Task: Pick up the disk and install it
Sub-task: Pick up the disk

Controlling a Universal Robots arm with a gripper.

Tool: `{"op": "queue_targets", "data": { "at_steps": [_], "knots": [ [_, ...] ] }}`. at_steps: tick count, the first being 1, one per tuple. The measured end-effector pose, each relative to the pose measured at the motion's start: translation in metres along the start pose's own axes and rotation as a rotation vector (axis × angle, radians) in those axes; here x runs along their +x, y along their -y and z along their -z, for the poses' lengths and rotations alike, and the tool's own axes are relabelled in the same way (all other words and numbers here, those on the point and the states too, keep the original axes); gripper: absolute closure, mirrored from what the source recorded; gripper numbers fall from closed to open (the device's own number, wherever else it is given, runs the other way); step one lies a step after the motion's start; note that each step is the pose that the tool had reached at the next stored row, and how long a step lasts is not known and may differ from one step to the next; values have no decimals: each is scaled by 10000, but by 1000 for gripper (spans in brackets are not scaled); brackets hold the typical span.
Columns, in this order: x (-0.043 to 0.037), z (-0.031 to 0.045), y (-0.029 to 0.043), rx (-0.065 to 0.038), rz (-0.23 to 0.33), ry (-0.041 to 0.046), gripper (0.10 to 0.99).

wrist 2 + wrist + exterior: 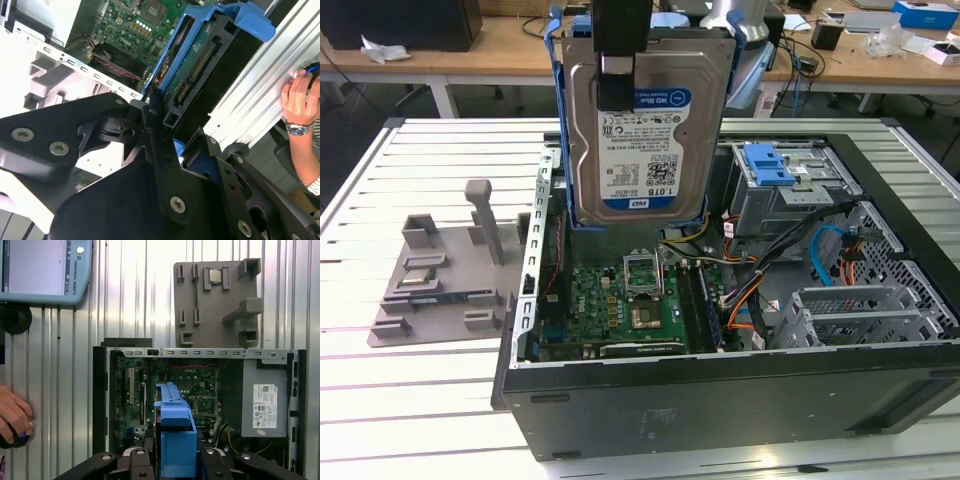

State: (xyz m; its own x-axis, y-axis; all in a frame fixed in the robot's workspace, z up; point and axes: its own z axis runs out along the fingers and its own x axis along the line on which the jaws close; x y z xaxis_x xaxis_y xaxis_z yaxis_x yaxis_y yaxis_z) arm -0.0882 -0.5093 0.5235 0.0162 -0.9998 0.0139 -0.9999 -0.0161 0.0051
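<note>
Gripper [617,90] was clamped on the disk [650,150], held upright above the computer case [720,395]. Pickup looked done, 1 job left: not yet installed inside.

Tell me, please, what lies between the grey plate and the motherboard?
The computer case's metal side wall, seen in the exterior view; the grey plate sits outside it, the motherboard inside.

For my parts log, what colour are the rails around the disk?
Blue rails around the silver disk; the exterior view shows them best.
</note>
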Motion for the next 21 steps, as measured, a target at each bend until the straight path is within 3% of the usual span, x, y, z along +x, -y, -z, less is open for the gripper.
{"op": "queue_targets", "data": {
  "at_steps": [5, 14, 18, 21],
  "knots": [
    [115, -10, -1, 0, 0, 0, 722],
    [214, -27, 17, 0, 0, 0, 722],
    [221, -31, 75, 0, -1, 0, 722],
    [223, -32, 188, 0, -1, 0, 722]
  ]
}}
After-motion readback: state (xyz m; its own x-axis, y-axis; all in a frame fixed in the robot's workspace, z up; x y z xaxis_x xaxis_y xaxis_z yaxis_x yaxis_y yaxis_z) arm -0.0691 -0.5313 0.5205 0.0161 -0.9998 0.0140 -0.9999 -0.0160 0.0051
